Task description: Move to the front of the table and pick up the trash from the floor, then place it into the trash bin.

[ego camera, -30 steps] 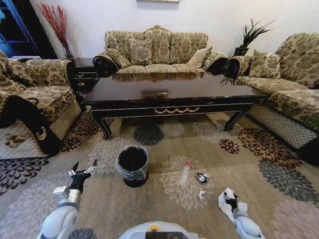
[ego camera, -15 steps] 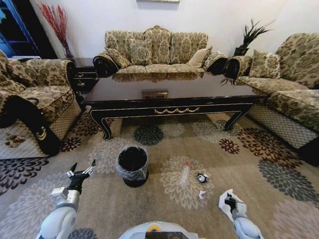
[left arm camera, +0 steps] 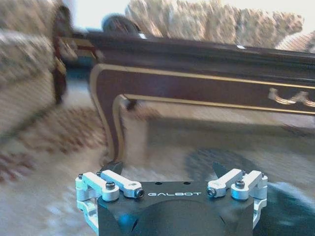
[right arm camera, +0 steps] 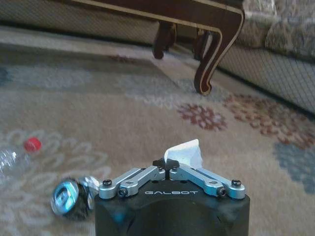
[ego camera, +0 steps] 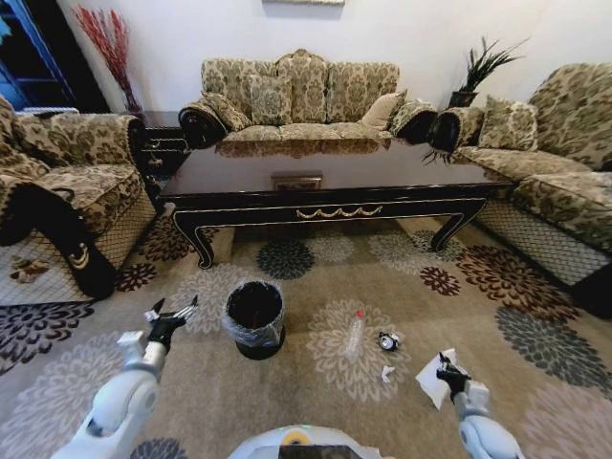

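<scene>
The black trash bin with its crinkled liner stands on the flowered floor in front of the long dark table. Right of the bin lie a clear bottle with a red cap, a small round dark-and-silver piece and a tiny white paper bit. My right gripper is low at the right, shut on a white crumpled paper. The right wrist view shows that paper pinched at the right gripper, with the bottle and round piece nearby. My left gripper hovers open just left of the bin.
Patterned sofas ring the table on three sides, with an armchair close on the left and another sofa on the right. The left wrist view faces the table's front rail and a curved leg.
My left gripper has moved forward and to the right, closer to the bin. My right gripper has risen, carrying the white paper with it.
</scene>
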`<state>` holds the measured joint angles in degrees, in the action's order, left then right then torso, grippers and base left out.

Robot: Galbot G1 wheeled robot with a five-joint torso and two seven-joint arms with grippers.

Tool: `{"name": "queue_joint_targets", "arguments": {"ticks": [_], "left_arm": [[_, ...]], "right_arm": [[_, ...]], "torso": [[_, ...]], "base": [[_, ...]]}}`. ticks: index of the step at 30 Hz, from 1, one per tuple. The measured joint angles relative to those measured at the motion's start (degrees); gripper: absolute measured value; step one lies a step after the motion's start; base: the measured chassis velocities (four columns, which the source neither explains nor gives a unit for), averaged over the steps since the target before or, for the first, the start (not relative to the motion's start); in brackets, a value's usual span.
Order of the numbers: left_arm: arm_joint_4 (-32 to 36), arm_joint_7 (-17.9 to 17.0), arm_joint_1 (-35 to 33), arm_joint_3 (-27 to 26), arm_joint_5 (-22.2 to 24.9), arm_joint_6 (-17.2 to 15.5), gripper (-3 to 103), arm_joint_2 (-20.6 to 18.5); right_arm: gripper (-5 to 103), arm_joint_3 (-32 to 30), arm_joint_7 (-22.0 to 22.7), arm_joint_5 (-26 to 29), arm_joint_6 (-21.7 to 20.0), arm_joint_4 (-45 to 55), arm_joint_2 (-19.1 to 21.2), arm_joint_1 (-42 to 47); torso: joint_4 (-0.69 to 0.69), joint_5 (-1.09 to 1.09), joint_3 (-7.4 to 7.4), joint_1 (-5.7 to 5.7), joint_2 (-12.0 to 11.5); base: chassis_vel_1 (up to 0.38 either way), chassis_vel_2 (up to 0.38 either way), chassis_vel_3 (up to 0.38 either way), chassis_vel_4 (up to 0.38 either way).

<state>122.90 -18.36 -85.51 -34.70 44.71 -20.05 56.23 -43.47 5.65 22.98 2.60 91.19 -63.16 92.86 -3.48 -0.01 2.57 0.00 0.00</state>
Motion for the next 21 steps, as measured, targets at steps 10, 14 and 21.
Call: {"name": "queue_joint_targets", "arguments": {"ticks": [10, 14, 21], "left_arm": [[5.3, -13.2, 1.6, 1.2, 14.6, -19.0, 97, -4.4], [3.3, -13.6, 3.0, 2.7, 14.3, -19.3, 97, -5.0], [-1.9, -14.1, 8.0, 7.2, 17.0, -18.9, 97, -4.4]], "right_arm": [[0, 2.0, 0.7, -0.4, -0.8, 3.3, 3.1, -2.1], [0, 1.6, 0.7, -0.1, -0.7, 4.0, 3.5, -1.3], [0, 0.2, 0.6, 0.8, -0.6, 8.0, 3.8, 1.3]], "torso": [[0.03, 0.01, 0.00, 0.00, 0.0], [0.04, 0.02, 0.00, 0.00, 0.0], [0.03, 0.01, 0.00, 0.00, 0.0]], "base": [[0.000, 0.000, 0.000, 0.000], [0.000, 0.000, 0.000, 0.000], [0.000, 0.000, 0.000, 0.000]]}}
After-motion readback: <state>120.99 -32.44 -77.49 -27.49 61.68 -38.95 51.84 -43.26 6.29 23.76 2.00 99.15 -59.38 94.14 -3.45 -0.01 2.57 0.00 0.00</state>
